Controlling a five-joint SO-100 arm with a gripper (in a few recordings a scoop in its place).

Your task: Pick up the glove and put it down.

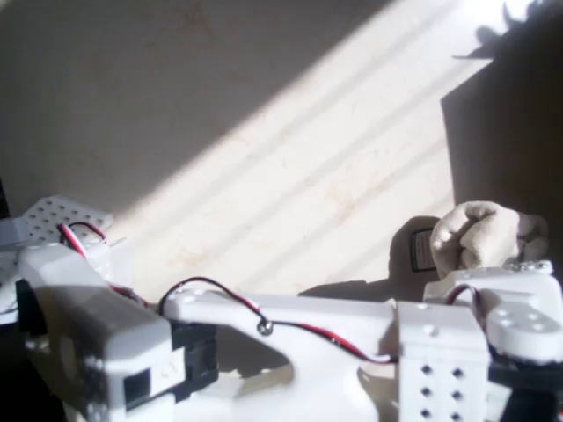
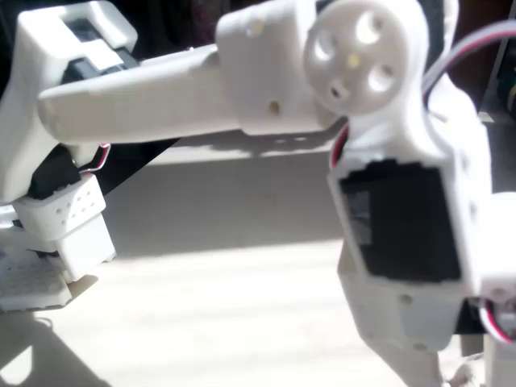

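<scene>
Cream-white knitted fabric, the glove [image 1: 479, 233] sits bunched at the right edge of the overhead view, just beyond my gripper [image 1: 519, 264] head and seemingly lifted off the sunlit counter [image 1: 290, 167], with a dark shadow falling to its left. By my judgement the pick-up is done and the putting down is left. My fingertips are hidden under the glove and my own wrist, so I cannot tell whether they clamp it. My white arm [image 2: 161, 101] reaches across the fixed view, red wire [image 1: 220, 294] trailing along it. No legible writing anywhere.
</scene>
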